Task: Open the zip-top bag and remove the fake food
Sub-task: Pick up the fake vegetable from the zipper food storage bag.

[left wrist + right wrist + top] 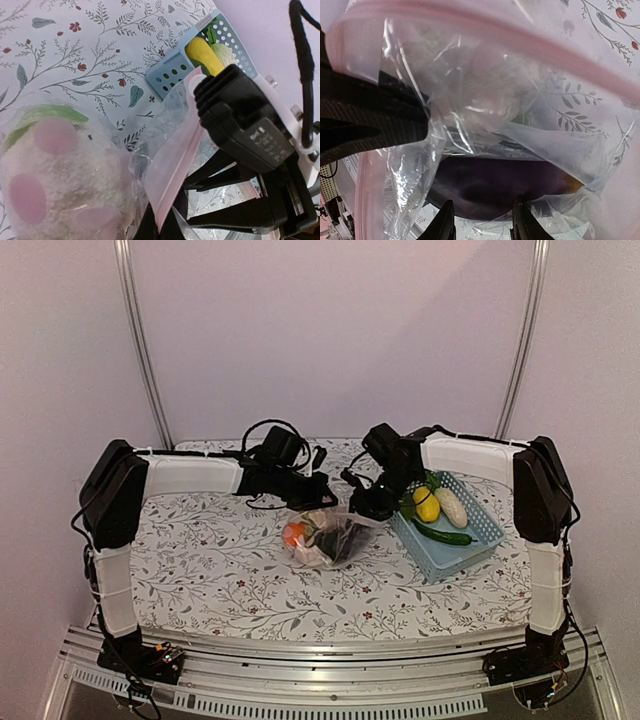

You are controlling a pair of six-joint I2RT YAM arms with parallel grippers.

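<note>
Nearest us, the left arm and right arm are rising and folding inward. We are seeing the left gripper pinching the rim of the zip-top bag mid-table, and the right gripper, half-spread, reaching into its mouth near the eggplant.

Looks like a robot lab test booth to me: plain pale walls, bare aluminium posts up the corners, a left arm and right arm bolted to a slotted metal rail. The floral tablecloth is the one homey touch.
</note>
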